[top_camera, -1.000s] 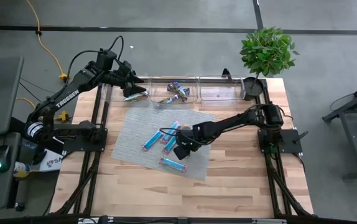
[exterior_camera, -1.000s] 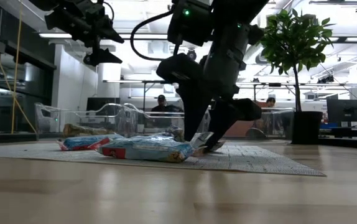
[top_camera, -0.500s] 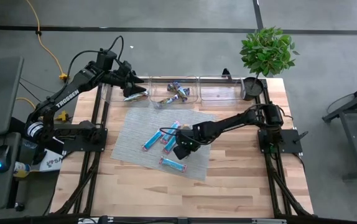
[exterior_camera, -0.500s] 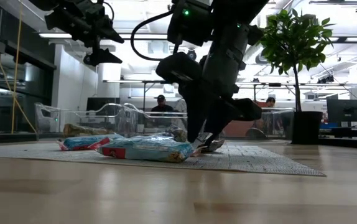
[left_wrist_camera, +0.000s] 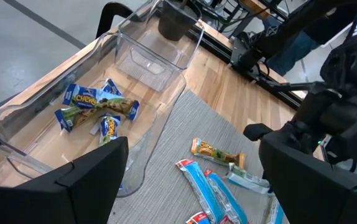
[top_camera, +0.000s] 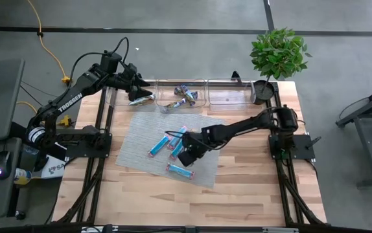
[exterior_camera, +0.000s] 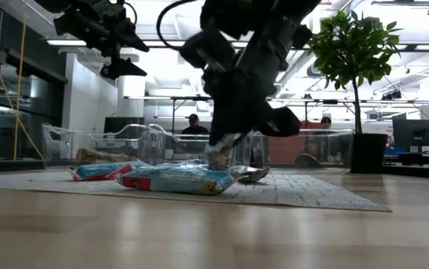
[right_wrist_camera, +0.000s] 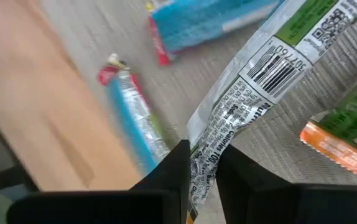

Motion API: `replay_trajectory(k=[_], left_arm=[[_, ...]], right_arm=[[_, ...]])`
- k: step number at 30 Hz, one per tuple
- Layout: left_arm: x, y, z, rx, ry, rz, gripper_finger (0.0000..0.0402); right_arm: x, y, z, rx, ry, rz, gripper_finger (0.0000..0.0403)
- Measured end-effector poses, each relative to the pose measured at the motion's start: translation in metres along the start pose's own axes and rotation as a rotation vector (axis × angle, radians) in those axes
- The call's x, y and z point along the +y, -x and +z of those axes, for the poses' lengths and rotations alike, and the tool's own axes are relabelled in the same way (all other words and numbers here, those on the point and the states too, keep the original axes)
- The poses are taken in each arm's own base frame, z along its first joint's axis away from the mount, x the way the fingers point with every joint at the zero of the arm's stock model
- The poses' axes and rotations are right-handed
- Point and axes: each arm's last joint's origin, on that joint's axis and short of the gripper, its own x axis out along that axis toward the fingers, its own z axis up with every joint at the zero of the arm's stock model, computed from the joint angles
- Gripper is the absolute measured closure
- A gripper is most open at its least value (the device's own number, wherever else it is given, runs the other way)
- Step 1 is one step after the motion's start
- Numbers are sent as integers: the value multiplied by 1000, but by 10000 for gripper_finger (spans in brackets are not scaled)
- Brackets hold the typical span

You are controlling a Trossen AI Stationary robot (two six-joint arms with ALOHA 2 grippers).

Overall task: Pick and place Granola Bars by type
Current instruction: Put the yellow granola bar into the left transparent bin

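Note:
Granola Bars lie on a grey mat (top_camera: 202, 129): blue ones (top_camera: 157, 147), (top_camera: 181, 171), (top_camera: 178, 137) and an orange-green one (right_wrist_camera: 343, 130). My right gripper (top_camera: 186, 154) is over the mat's middle, shut on a silvery bar with a green label (right_wrist_camera: 272, 68), raised off the mat in the low view (exterior_camera: 220, 153). My left gripper (top_camera: 139, 98) hangs open above the left clear bin at the far edge, nothing between its fingers. Blue and yellow-green bars (left_wrist_camera: 97, 109) lie in the middle bin. My right gripper pinches the silvery bar by one end of its crinkled wrapper (right_wrist_camera: 204, 158) between its two fingers. The fingers point down from above. The bar slants away below the fingers; whether its far end (right_wrist_camera: 328, 18) rests on the mat I cannot tell.
Three clear bins (top_camera: 228, 94) stand in a row along the far edge, the right one empty. A potted plant (top_camera: 277, 52) is at the far right corner. Bare wood lies near and right of the mat.
My right gripper has shut on the end of the silvery bar and risen from the mat, taking that end up with it. The other bars have stayed where they were.

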Motion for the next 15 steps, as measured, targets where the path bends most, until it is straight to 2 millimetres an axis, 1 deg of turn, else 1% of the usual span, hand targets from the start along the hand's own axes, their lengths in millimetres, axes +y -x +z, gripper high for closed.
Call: replay_trajectory(k=[3,8,11,15], left_arm=[[0,0,0,0,0,-2,44],[0,0,0,0,0,-4,44],[-1,0,0,0,1,-30,44],[-1,0,0,0,1,-46,44]], right_arm=[[6,12,6,-17,22,78,352],[21,42,20,-104,97,253,352],[30,63,32,-176,138,391,352],[43,92,47,-261,230,625,352]])
